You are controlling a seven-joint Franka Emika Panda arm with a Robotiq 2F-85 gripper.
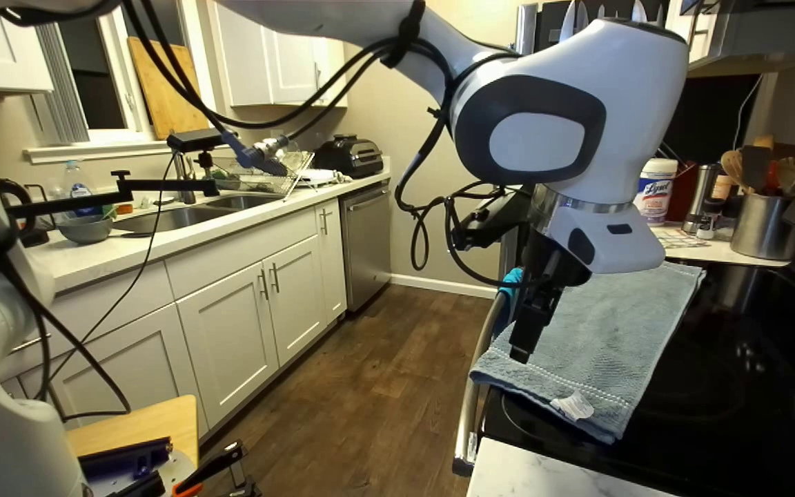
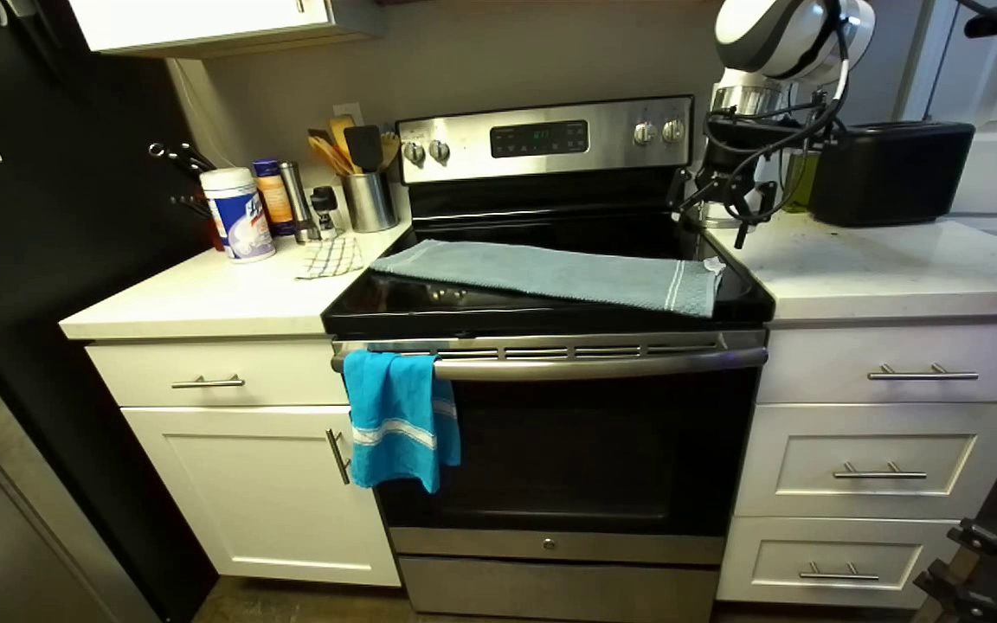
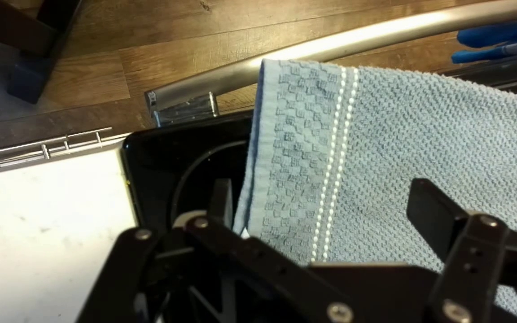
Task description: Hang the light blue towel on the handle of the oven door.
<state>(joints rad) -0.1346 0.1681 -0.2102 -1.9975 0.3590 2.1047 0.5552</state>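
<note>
The light blue towel [image 1: 604, 324] lies flat and folded on the black stove top, with a white tag at one end. It also shows in an exterior view [image 2: 542, 270] and in the wrist view [image 3: 402, 157]. The oven door handle [image 2: 602, 369] is a silver bar along the front; it also shows in the wrist view [image 3: 330, 47] and in an exterior view [image 1: 468, 414]. My gripper [image 3: 326, 202] is open and empty, pointing down above the tagged end of the towel. In the exterior views its fingers [image 1: 523, 348] [image 2: 711, 223] appear over this end; the exact height is unclear.
A bright blue cloth [image 2: 395, 424] hangs at one end of the handle. White counters [image 2: 897, 268] [image 2: 230, 298] flank the stove. A black toaster [image 2: 892, 173], a wipes canister [image 2: 237, 216] and a utensil holder [image 2: 369, 202] stand on them.
</note>
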